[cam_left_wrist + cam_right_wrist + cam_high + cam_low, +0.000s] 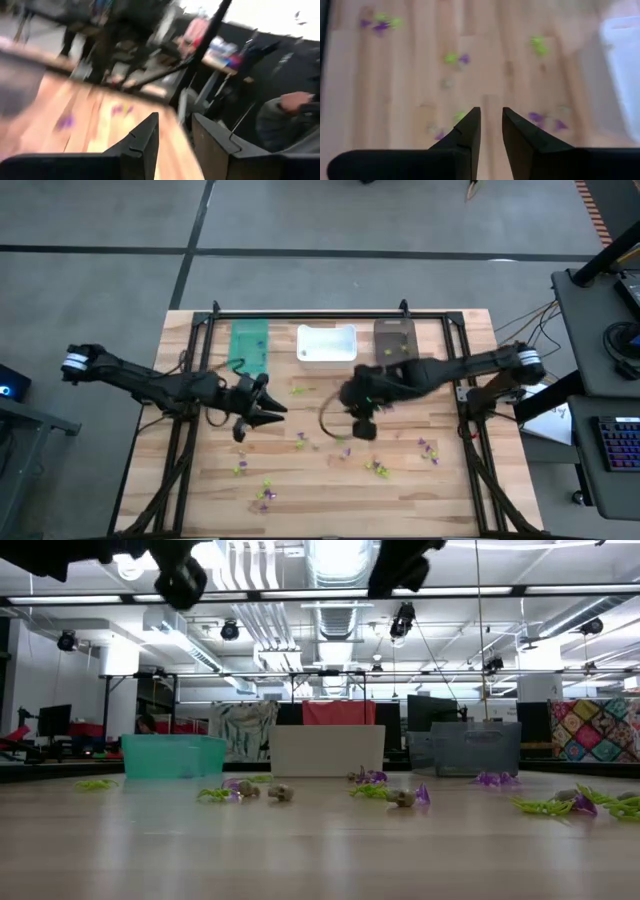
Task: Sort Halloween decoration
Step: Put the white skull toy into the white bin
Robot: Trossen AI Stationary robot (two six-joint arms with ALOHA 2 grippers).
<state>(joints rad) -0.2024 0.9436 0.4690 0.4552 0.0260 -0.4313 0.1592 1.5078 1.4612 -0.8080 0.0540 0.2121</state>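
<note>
Both grippers, left (272, 412) and right (362, 429), hung empty, fingers apart, above scattered trinkets (378, 469) mid-tabletop (440, 500).

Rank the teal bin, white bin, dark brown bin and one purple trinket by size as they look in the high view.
1. White bin and teal bin: alike, unranked.
2. Dark brown bin, partly hidden by the right arm.
3. Purple trinket, far smallest.
</note>
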